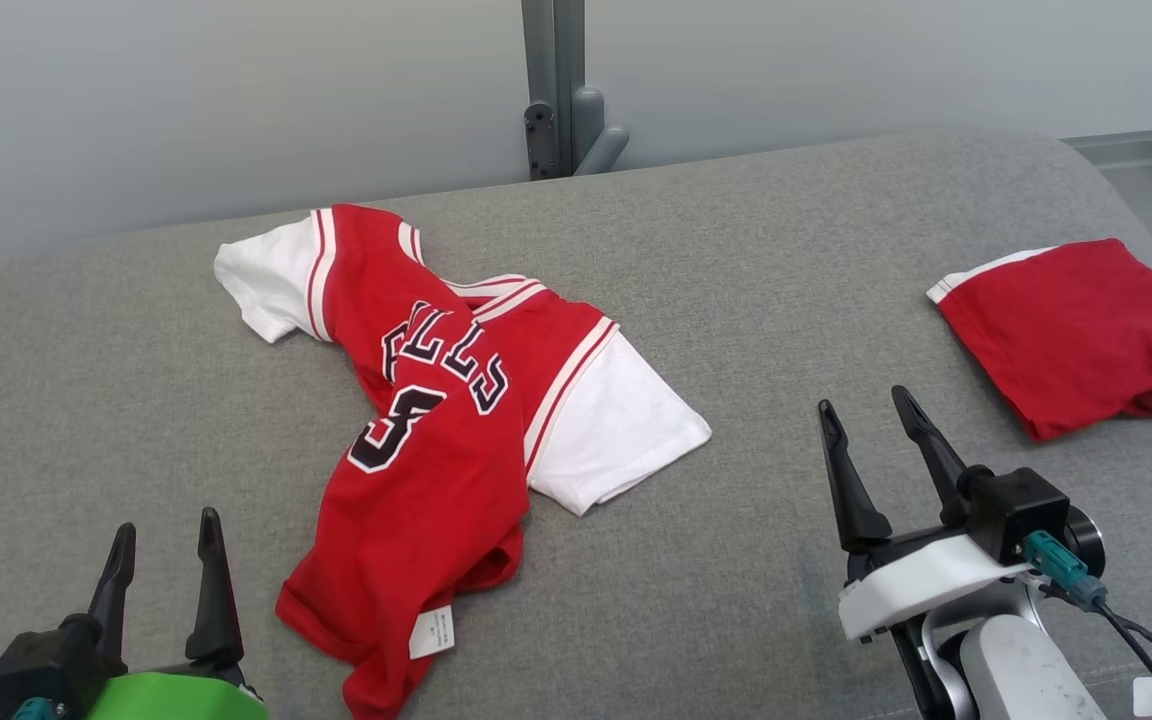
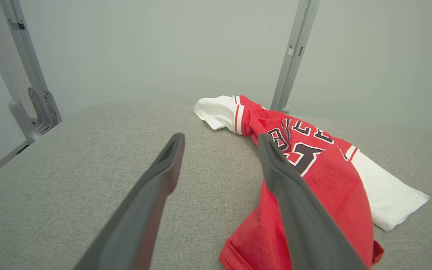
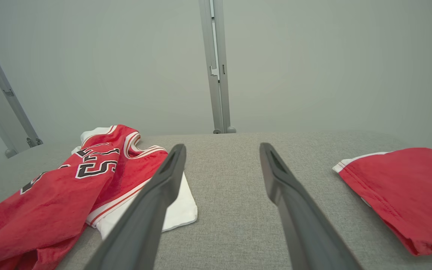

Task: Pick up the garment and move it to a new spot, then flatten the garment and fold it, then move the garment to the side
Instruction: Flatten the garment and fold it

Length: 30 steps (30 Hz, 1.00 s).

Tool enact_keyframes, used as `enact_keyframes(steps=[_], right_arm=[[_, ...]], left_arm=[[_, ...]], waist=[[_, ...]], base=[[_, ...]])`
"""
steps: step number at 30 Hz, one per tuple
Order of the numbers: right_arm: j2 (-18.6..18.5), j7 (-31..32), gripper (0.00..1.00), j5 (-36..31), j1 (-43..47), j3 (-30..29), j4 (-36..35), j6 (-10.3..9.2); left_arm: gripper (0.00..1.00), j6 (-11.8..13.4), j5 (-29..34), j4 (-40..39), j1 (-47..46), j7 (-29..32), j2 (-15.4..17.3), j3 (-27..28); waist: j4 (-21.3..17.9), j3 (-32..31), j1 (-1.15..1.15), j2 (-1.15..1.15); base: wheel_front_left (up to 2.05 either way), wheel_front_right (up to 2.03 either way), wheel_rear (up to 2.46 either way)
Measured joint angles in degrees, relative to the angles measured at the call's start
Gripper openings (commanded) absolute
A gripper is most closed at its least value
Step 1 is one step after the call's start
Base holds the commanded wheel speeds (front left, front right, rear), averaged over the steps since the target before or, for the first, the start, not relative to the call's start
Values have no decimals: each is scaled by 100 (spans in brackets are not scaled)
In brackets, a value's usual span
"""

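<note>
Wide-spread fingers are shown on the left gripper (image 1: pixel 166 522), which is seen at the near left of the grey padded surface (image 1: pixel 736 250) with nothing held between them. The right gripper (image 1: pixel 863 400) is likewise spread fully and left empty; it is placed at the near right, its fingers pointed toward the far edge. Both are kept apart from any cloth.

The red jersey (image 1: pixel 436 450) is laid crumpled around the middle of the surface, somewhat to the left. Its collar is turned toward the far side and its hem toward the near edge. One white sleeve is spread out at the far left and the other at the right, while the red body is bunched and twisted between them, so that the black lettering and number are creased and only partly readable. A small white tag (image 1: pixel 432 632) is turned out at the near hem.

In the left wrist view the left gripper (image 2: pixel 221 137) is aimed along bare surface just left of the jersey (image 2: pixel 324 168). In the right wrist view the right gripper (image 3: pixel 221 146) is pointed at bare surface between the jersey (image 3: pixel 51 198) on the left and a folded red garment (image 3: pixel 407 187) on the right.

That folded red garment (image 1: pixel 1076 335), edged with white trim, is set at the far right, well apart from the jersey. A grey metal post (image 1: pixel 556 90) is seen beyond the far edge.
</note>
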Motion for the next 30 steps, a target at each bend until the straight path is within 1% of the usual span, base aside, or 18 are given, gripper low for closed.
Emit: enact_keyframes(steps=[4,12,21,30], right_arm=[[0,0,100,0,31,-12,0,0],[0,0,100,0,31,-7,-11,0],[0,0,100,38,63,-31,-22,0],[0,0,100,51,65,-46,-35,0]], left_arm=[[100,-92,11,45,85,0,-114,254],[100,-244,151,92,134,0,-252,495],[100,-386,309,134,208,0,-411,697],[100,-486,408,154,210,0,-485,838]], waist=[[0,-36,0,0],[34,-34,0,0],[69,20,0,0],[75,71,0,0]], base=[[0,0,0],[0,0,0],[0,0,0],[0,0,0]])
